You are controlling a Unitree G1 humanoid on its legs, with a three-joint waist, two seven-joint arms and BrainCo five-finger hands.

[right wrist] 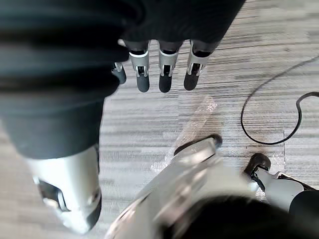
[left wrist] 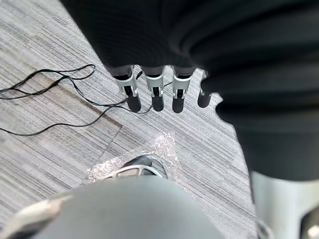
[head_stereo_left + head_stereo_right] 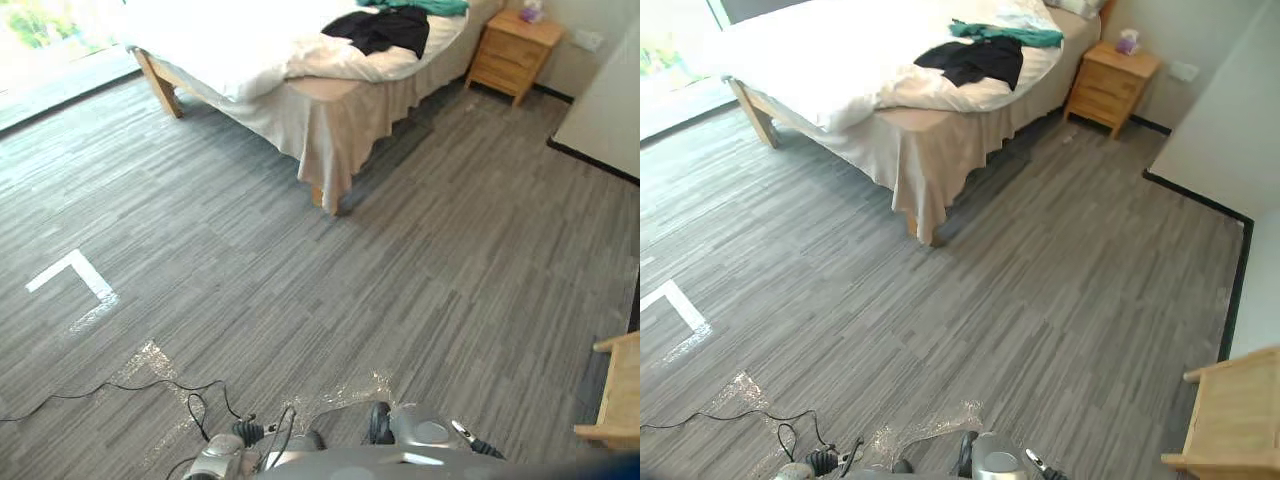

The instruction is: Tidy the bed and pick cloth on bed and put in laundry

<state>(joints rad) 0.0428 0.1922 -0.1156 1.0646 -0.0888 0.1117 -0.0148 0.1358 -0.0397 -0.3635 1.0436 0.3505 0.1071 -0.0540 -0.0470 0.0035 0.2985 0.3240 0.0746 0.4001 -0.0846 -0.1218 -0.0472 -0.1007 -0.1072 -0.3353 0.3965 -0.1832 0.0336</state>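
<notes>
Approach step: we're well short of the bed (image 3: 250, 50), nothing picked yet.
Black cloth (image 3: 385, 30) and green cloth (image 3: 425, 6) lie on the bed's far end; next we walk up within reach. Left hand (image 2: 154, 92), right hand (image 1: 165, 74) hang empty, fingers straight, loosely spread. No readable writing.

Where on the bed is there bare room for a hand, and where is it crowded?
Bare: the white duvet from the foot end up to the black cloth, and the grey floor in front of the nightstand. Crowded: the head end, where the black cloth and green cloth lie together.
</notes>
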